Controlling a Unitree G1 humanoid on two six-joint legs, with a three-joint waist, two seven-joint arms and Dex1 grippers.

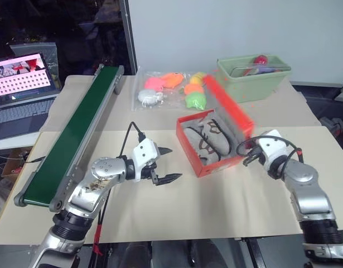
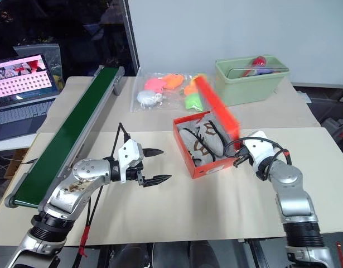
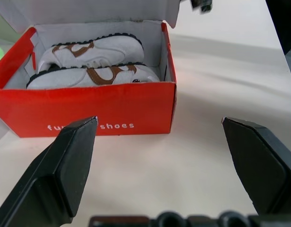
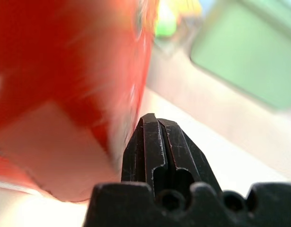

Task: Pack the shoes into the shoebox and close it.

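Closing the shoebox (image 1: 200, 156) calls for the shut right gripper (image 1: 248, 158) to nudge its raised lid (image 1: 230, 109) over both shoes (image 3: 95, 66); left gripper (image 1: 164, 166) waits wide open, empty

**Colours on the table**

The shoebox (image 1: 216, 146) is orange-red outside and white inside, with small white letters on its side. The shoes (image 3: 95, 64) are white with brown trim and dark soles. The bin (image 1: 253, 77) is pale green. The conveyor belt (image 1: 76, 131) is dark green. The bagged toys (image 1: 174, 89) are pink, orange, yellow-green and white. The table cover (image 1: 216, 206) is beige.
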